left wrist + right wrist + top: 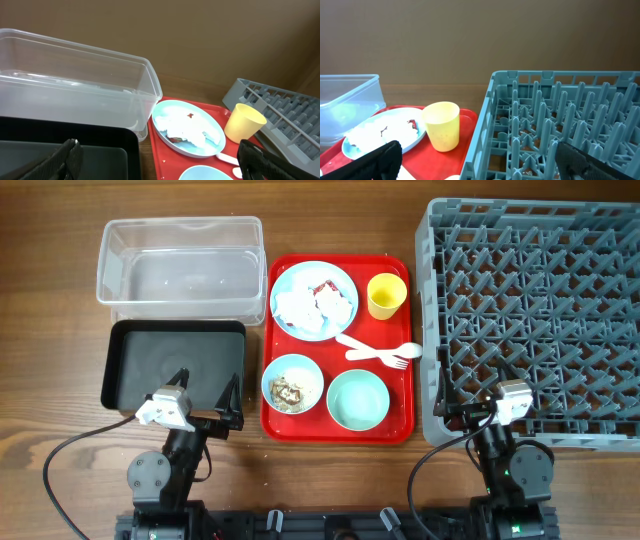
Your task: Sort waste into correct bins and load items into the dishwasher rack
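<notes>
- Waste sits on a glossy, light blue round plate (300,277): crumpled white tissue (298,308), soft and creased, with a small red shiny wrapper (322,288) on top of it.
- Loose whitish-brown food scraps (290,390) lie in a small pale blue bowl (312,370). A smooth mint bowl (357,399) is just beside it.
- A small yellow plastic cup (386,295) stands upright near the plate. A white plastic fork and spoon (380,355) lie crossed below the cup.
- All of these rest on a flat red serving tray (340,432) with rounded corners, on a wood-grain table (60,300).
- A clear rectangular plastic tub (180,222) and a shallow matte black rectangular tray (175,365) stand left of the red tray.
- A large grey plastic grid rack (540,290) with upright pegs stands to its right.
- The left claw (206,385) is spread wide over the black tray's near part, gripping nothing.
- The right claw (468,392) is also spread wide at the rack's near left corner and holds nothing.
</notes>
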Tool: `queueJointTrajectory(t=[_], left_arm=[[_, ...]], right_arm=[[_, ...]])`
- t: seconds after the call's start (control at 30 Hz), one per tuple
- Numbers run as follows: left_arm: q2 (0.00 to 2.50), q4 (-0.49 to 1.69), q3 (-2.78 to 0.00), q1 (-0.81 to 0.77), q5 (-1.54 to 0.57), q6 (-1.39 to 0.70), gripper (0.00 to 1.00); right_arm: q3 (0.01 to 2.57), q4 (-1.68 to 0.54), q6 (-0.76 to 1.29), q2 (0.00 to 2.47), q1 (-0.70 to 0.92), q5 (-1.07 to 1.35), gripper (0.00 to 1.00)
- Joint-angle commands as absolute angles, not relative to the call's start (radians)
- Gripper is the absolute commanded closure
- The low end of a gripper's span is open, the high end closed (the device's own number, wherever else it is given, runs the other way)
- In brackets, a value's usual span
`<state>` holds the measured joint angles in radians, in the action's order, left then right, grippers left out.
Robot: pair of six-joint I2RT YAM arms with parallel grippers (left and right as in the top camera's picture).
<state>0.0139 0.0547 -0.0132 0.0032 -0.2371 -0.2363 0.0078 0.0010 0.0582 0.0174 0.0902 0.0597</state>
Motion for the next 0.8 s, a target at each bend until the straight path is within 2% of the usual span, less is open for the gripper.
queueJointTrajectory(t=[0.0,0.77], left_arm=[[0.008,0.056,-0.006,0.009,-0.235,-0.216,0.0],[0.008,0.052,-0.006,0.009,-0.247,-0.216,0.0]], right_arm=[[0.005,0.004,0.053,0.011,0.094,0.075,0.0],[0.005,0.035,0.056,0.011,0.094,0.11,0.0]])
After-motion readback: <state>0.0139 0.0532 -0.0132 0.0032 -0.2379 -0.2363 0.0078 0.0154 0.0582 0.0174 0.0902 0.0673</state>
